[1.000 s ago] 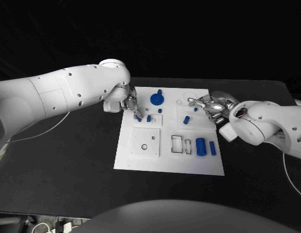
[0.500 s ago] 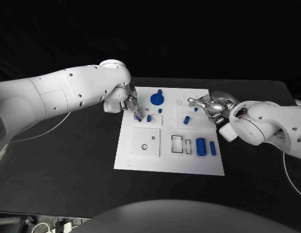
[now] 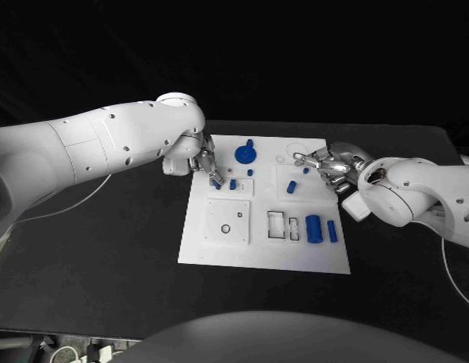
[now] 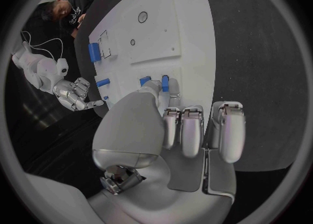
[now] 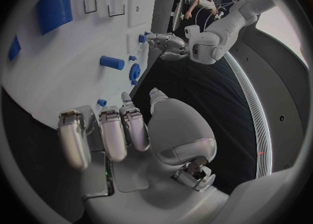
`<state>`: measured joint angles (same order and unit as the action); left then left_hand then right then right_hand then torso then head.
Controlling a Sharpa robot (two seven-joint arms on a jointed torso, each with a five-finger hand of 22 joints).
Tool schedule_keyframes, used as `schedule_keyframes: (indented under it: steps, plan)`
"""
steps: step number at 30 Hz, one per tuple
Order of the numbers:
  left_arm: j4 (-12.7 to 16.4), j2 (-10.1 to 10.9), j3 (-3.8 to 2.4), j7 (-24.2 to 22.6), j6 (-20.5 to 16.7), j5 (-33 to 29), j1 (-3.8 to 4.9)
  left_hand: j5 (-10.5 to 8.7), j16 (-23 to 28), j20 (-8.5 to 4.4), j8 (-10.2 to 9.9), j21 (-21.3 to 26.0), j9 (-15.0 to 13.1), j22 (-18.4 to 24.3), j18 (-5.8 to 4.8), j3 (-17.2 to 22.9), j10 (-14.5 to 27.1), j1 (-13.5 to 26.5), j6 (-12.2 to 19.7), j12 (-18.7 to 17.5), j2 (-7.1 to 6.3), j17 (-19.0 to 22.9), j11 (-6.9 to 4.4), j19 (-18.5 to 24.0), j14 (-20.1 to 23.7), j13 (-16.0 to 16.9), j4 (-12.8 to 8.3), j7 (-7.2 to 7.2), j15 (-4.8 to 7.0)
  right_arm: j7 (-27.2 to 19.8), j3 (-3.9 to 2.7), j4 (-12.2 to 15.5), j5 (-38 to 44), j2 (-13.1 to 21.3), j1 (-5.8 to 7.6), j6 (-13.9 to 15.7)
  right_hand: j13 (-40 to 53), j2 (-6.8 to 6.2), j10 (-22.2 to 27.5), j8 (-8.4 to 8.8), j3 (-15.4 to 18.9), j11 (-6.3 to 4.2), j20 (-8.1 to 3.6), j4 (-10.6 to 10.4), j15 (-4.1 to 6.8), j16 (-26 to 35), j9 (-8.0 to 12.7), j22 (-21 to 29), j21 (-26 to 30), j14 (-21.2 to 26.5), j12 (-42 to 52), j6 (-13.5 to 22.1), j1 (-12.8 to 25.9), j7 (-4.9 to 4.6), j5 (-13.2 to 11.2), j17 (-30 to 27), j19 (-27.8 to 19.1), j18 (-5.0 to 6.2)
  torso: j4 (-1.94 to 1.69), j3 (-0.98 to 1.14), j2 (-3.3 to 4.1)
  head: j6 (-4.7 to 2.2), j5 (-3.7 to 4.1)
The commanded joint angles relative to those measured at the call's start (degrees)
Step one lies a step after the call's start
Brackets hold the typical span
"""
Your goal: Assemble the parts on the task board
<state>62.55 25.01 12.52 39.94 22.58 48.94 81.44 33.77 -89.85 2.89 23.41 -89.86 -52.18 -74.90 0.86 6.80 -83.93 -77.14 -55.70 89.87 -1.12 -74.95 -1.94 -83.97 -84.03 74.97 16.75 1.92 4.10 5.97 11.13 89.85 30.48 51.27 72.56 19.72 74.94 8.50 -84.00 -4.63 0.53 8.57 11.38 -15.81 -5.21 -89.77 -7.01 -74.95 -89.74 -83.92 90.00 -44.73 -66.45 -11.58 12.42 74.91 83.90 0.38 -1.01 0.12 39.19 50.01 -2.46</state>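
Nothing moved, left hand (image 3: 204,165) pinching blue part (image 3: 215,181) over task board (image 3: 265,253)

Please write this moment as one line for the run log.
left hand: fingertips at small blue part | right hand: empty, over task board far edge | gear part: on board

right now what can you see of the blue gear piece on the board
The blue gear piece sits at the far middle of the white task board, a toothed round disc with a short stub pointing away from the robot. It looks like matte plastic. Neither robot hand touches it; the left robot hand hovers beside it.
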Motion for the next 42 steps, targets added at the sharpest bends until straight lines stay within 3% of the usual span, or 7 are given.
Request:
schedule_keyframes:
  steps: [1,21,28,30,32,35,42]
  plan:
    - [0.1,-0.1,0.03,3.3,-0.3,0.4,-0.09,-0.16,-0.1,-0.13,0.1,-0.1,0.0,-15.1,-0.86,0.5,-6.1,-0.3,-0.1,0.1,0.54,-15.1,0.27,-6.0,-6.0,15.0,0.0,-0.38,0.16,0.0,0.00,0.1,0.4,0.0,-0.03,-0.7,15.1,0.22,-6.0,-0.30,0.4,0.53,0.44,0.1,-0.40,-0.2,0.1,-15.1,-0.3,-6.1,0.0,0.3,-0.4,-1.58,0.4,15.1,6.1,-0.38,0.11,-0.05,-0.01,-0.01,-0.01]
    - [0.0,-0.5,0.02,3.4,0.4,0.5,-0.09,-0.32,-0.1,-0.11,0.0,-0.1,-0.1,-15.1,-0.86,0.6,-6.1,-0.3,0.0,0.1,0.52,-15.1,0.30,-6.0,-6.0,15.0,0.0,-0.34,0.14,0.1,0.00,0.2,0.4,0.1,-0.03,-0.6,15.1,0.22,-6.0,-0.30,0.4,0.53,0.44,0.1,-0.40,-0.2,0.1,-15.1,-0.3,-6.1,0.0,0.3,-0.4,-1.58,0.4,15.1,6.1,-0.38,0.03,-0.03,-0.03,-0.01,0.25]
    - [0.0,-0.6,0.02,3.4,0.7,0.8,-0.09,-0.85,-0.1,0.02,-0.3,-0.1,-0.3,-15.1,-0.86,0.6,-6.1,0.3,0.9,0.1,-0.15,-15.1,0.61,-6.0,-6.0,15.0,0.1,-0.01,-0.05,0.1,0.00,0.2,0.4,0.1,-0.03,-0.6,15.1,0.22,-6.0,-0.30,0.4,0.53,0.44,0.1,-0.40,-0.2,0.1,-15.1,-0.3,-6.1,0.0,0.3,-0.4,-1.58,0.4,15.1,6.1,-0.38,0.06,-0.02,-0.03,-0.01,0.27]
    - [0.1,-0.7,0.02,3.4,0.9,0.9,-0.09,-2.58,-0.1,0.17,-0.4,-0.1,-0.4,-15.1,-0.86,-0.5,-6.1,2.5,1.4,0.1,-0.59,-15.1,0.91,-6.0,-6.0,15.0,0.1,0.31,-0.30,0.1,0.00,0.2,0.4,0.1,-0.03,-0.6,15.1,0.22,-6.0,-0.30,0.4,0.53,0.44,0.1,-0.40,-0.2,0.1,-15.1,-0.3,-6.1,0.0,0.3,-0.4,-1.58,0.4,15.1,6.1,-0.38,0.04,-0.02,-0.03,-0.01,0.27]
    - [0.1,-0.7,0.02,3.5,0.9,1.0,-0.09,-6.83,-0.1,0.35,-0.6,-0.1,-0.4,-15.1,-0.86,-2.0,-6.1,5.3,1.7,0.1,-0.96,-15.1,1.14,-6.0,-6.0,15.0,0.1,0.57,-0.62,0.1,0.00,0.2,0.4,0.1,-0.03,-0.6,15.1,0.22,-6.0,-0.30,0.4,0.53,0.44,0.1,-0.40,-0.2,0.1,-15.1,-0.3,-6.1,0.0,0.3,-0.4,-1.58,0.4,15.1,6.1,-0.38,0.02,-0.02,-0.02,-0.01,0.30]
    - [0.1,-0.7,0.02,3.6,0.9,1.1,-0.10,-10.58,-0.1,0.64,-0.8,-0.1,-0.3,-15.1,-0.86,-3.6,-6.1,7.7,2.3,0.1,-1.39,-15.1,1.34,-6.0,-6.0,15.0,0.1,0.84,-0.95,0.1,0.00,0.2,0.4,0.1,-0.03,-0.6,15.1,0.23,-6.0,-0.30,0.4,0.54,0.44,0.1,-0.40,-0.2,0.1,-15.1,-0.3,-6.1,0.0,0.3,-0.4,-1.59,0.4,15.1,6.1,-0.38,0.02,0.00,-0.03,-0.01,0.27]
    - [0.3,-0.6,0.02,4.0,1.0,2.0,-0.12,-13.63,-0.1,1.20,-0.6,-0.1,-0.4,-15.1,-0.86,-7.2,-6.1,12.2,2.5,0.1,-1.93,-15.1,1.71,-6.0,-6.0,15.0,0.1,1.22,-1.45,0.0,0.00,0.1,0.4,0.1,-0.03,-0.6,15.1,0.25,-6.0,-0.31,0.4,0.55,0.45,0.1,-0.41,-0.2,0.1,-15.1,-0.3,-6.1,0.0,0.4,-0.4,-1.60,0.4,15.1,6.1,-0.38,0.05,-0.01,-0.06,-0.01,0.20]
